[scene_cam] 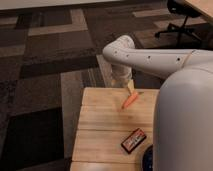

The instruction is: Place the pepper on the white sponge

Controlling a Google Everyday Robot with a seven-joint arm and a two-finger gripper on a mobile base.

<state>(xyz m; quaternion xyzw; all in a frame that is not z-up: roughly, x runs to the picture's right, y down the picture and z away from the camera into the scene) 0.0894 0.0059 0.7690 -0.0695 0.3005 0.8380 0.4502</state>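
Checking the grasp first is wise: we cannot tell whether the gripper point(130, 87) clamps the pepper point(129, 100). No sponge is in view.

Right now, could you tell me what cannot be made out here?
Sponge: not in sight; the robot body covers the table's right side.
Gripper: whether it clamps the pepper near the table's far edge cannot be told; its own wrist partly hides the fingers.
Blue object: cut by the bottom edge and the body.

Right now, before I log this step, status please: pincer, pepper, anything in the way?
Pincer over table far edge; can't tell whether it clamps pepper. White sponge not in view. Black-and-red packet near front, apart.
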